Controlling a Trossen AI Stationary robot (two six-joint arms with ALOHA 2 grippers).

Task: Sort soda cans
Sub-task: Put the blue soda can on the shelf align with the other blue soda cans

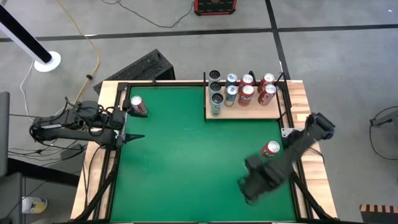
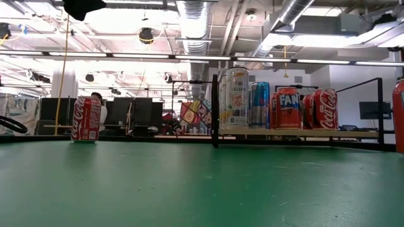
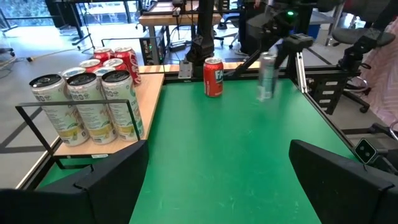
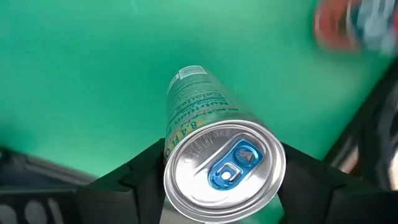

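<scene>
My right gripper (image 1: 252,183) is at the near right of the green mat, shut on a pale silver can with a blue tab (image 4: 217,158). That can also shows in the left wrist view (image 3: 267,74), upright and blurred. An orange-red can (image 1: 270,150) stands just beyond it. A red cola can (image 1: 138,106) stands at the far left, close to my left gripper (image 1: 132,121), which is open and empty at the mat's left edge. Several silver, blue and red cans stand on the wooden tray (image 1: 249,113) at the back. My right gripper pinches the pale can between its two fingers (image 4: 134,177), on opposite sides of the wall just below the top rim (image 4: 171,155). The fingers come from above, pointing down. The can hangs roughly upright below them, its bottom end toward the mat.
The tray has a black rail (image 1: 206,99) on its left side and stands at the far right of the mat. A black frame (image 1: 118,87) runs round the mat's edge. The mat's middle (image 1: 186,162) holds no cans.
</scene>
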